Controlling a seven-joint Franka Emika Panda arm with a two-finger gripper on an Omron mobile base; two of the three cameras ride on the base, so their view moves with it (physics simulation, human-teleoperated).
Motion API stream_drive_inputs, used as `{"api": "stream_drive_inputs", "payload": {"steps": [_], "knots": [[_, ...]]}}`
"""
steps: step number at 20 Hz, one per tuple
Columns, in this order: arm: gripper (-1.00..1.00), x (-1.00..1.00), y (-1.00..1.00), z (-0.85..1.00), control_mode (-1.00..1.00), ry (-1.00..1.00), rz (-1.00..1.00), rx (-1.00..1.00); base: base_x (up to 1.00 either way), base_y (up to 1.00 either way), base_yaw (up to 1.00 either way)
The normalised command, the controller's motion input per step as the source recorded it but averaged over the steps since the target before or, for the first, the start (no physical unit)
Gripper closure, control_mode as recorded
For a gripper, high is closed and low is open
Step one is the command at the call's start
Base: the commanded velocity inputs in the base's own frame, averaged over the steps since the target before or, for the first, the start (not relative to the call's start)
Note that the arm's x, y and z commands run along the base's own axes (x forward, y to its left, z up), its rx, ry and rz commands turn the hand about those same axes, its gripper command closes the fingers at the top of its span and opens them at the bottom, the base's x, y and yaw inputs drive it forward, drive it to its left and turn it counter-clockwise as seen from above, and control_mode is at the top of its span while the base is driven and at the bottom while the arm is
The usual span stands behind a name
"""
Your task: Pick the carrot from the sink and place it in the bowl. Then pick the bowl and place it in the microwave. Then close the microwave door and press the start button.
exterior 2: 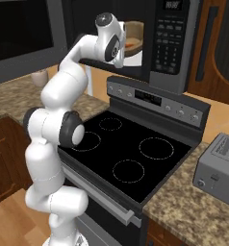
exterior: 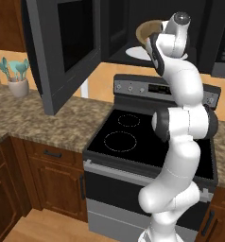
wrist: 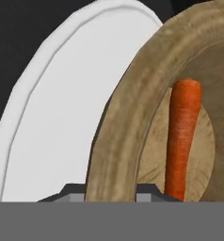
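The tan wooden bowl [wrist: 123,122] is tilted inside the open black microwave [exterior 2: 170,43], over its white turntable plate [wrist: 57,113]. The orange carrot [wrist: 182,136] lies inside the bowl. My gripper [wrist: 111,194] is shut on the bowl's rim, one dark fingertip on each side of the wall. In the left base view the bowl [exterior: 144,31] shows just left of my hand, above the plate [exterior: 134,53]. The microwave door [exterior: 62,47] hangs wide open to the left. In the right base view the bowl [exterior 2: 134,34] sits right of my hand. The sink is out of view.
A black glass-top stove [exterior: 128,137] with a control panel [exterior 2: 155,100] lies below the microwave. A grey toaster [exterior 2: 218,167] stands on the speckled counter [exterior 2: 184,206] to the right. A utensil holder [exterior: 18,85] sits far left on the counter.
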Motion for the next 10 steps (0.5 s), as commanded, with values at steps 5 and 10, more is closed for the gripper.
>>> {"api": "stream_drive_inputs", "payload": {"steps": [5,10], "knots": [[-1.0,0.09,0.0,-0.46,-1.0,-0.05,0.0,0.0,0.0,0.0,0.0],[-1.0,0.13,0.0,-0.18,-1.0,-0.16,0.0,0.0,0.0,0.0,0.0]]}}
